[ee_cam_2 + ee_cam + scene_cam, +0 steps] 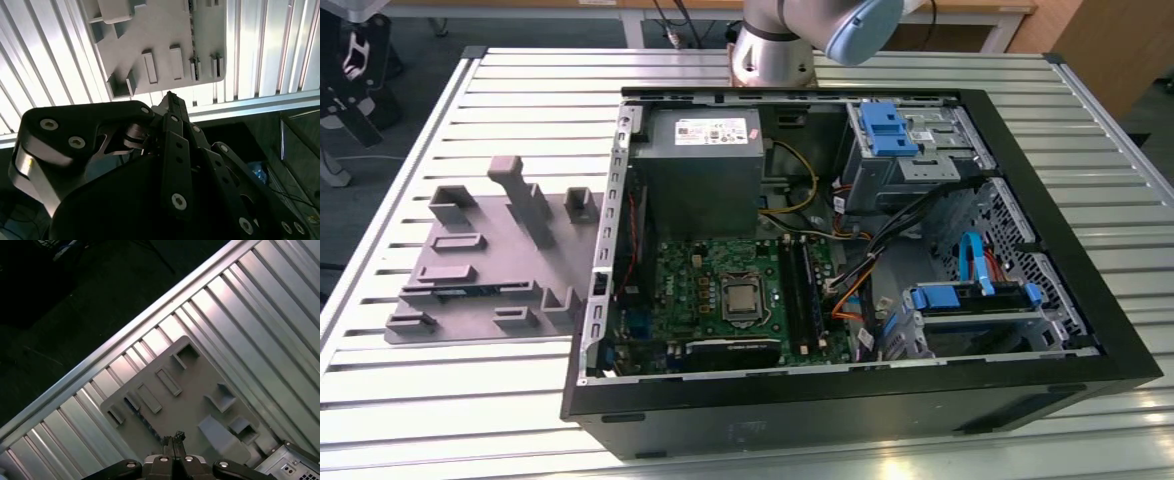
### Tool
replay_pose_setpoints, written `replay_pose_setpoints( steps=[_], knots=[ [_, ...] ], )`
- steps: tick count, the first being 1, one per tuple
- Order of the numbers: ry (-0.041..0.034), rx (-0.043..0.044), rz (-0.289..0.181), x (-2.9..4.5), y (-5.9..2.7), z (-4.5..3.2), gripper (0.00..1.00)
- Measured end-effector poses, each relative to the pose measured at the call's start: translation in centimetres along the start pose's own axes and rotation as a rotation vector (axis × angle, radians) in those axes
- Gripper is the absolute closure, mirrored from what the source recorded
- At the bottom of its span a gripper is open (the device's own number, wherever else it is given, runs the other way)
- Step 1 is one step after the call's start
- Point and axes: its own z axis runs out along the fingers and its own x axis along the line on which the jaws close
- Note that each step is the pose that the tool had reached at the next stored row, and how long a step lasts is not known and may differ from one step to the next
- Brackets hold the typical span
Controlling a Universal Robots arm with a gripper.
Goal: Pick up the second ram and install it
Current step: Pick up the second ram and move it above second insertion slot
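Note:
The second ram (464, 290) is a thin dark stick lying in the grey holder tray (467, 320), at the exterior view's left of the open computer case. In the first wrist view it is a dark strip (144, 416) in the tray (190, 390). My gripper (173, 436) hangs high above the tray with its two fingers pressed together and nothing between them. In the second wrist view the shut fingertips (170, 96) point toward the tray's edge (150, 30). The long black memory slots (798, 290) sit on the green motherboard (700, 290) inside the case.
The arm's base (771, 45) stands behind the case (854, 400). Inside are a power supply (698, 160), blue drive brackets (897, 128) and loose cables (907, 225). The ribbed metal table (260, 305) ends at an edge (125, 335) beyond the tray.

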Motion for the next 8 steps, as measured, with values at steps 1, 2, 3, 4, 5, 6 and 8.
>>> replay_pose_setpoints(
  steps=[1,2,3,4,5,6,8],
  knots=[
    [0.0002,-0.0001,-0.009,0.00,0.00,0.00,0.89],
    [0.0005,-0.0001,-0.018,0.00,0.00,0.00,0.89],
    [0.0008,-0.0002,-0.027,0.00,0.00,0.00,0.89],
    [0.0009,-0.0002,-0.036,0.00,0.00,0.00,0.89],
    [0.0012,-0.0002,-0.045,0.00,0.00,0.00,0.89],
    [0.0014,-0.0003,-0.054,0.00,0.00,0.00,0.89],
    [0.0020,-0.0005,-0.073,0.00,0.00,0.00,0.89]
  ],
)
